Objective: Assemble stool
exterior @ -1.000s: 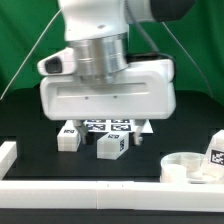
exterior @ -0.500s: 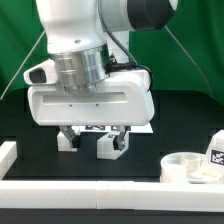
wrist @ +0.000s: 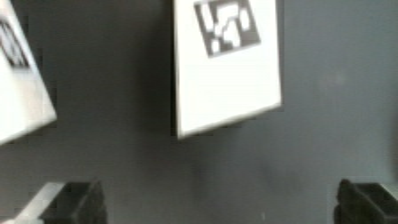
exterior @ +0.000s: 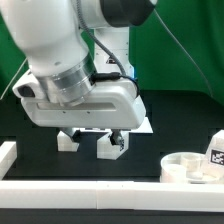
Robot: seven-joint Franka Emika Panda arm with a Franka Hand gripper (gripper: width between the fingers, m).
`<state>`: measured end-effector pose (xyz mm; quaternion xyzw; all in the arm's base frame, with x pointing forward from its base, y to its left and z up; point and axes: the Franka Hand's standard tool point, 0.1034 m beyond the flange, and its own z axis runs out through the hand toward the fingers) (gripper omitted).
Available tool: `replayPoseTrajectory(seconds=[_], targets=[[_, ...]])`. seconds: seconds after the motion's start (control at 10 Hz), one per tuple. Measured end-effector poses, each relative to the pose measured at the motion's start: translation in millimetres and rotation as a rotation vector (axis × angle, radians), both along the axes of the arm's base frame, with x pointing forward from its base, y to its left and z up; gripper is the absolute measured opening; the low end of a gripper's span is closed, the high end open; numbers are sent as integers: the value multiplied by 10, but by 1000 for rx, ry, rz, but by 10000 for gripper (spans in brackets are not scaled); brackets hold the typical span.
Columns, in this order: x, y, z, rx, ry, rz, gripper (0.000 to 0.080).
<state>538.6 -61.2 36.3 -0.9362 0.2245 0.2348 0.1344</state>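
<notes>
- The gripper (exterior: 100, 140) has swung toward the exterior view's left, rolled out of square and dropped lower over the stool legs; its fingers (wrist: 68, 203) stand as wide apart as before, with nothing between them.
- Neither leg has shifted; the middle leg (exterior: 110, 147) stands on the black worktop (exterior: 40, 165) under the hand; the left leg (exterior: 68, 140) stands near it, apart; in the wrist view the middle leg lies ahead of the gap between the fingers, not yet inside it.
- My reading is that this lines up a grasp on the middle leg; the turn probably sets the fingers square to its flat sides.
- The assembly looks barely begun; the seat (exterior: 185, 166) sits at the near side on the exterior view's right, well apart from both legs, with a tagged block (exterior: 215, 150), likely another leg, already standing in its right side.
- Edges: the border rail (exterior: 90, 188) runs along the near side; a sliver of the marker board (exterior: 146, 127) shows beyond the legs.
- Open room: bare worktop lies between the legs and the near rail, and between the legs and the seat; the tight spot is the left leg, which a wide-open finger could nudge on the way down.
</notes>
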Motion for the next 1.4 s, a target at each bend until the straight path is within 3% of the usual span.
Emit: replayPoseTrajectory(seconds=[0.1, 0.3, 0.4, 0.6, 0.8, 1.0, 1.4], targets=[[36, -24, -22, 11, 18, 2, 649], [-51, 5, -28, 91, 150, 14, 649], [9, 67, -39, 100, 161, 25, 649], [-97, 92, -44, 175, 289, 47, 649], [-160, 83, -69, 219, 383, 54, 649], [-97, 168, -221, 207, 388, 59, 649], [-177, 290, -306, 209, 406, 62, 649]])
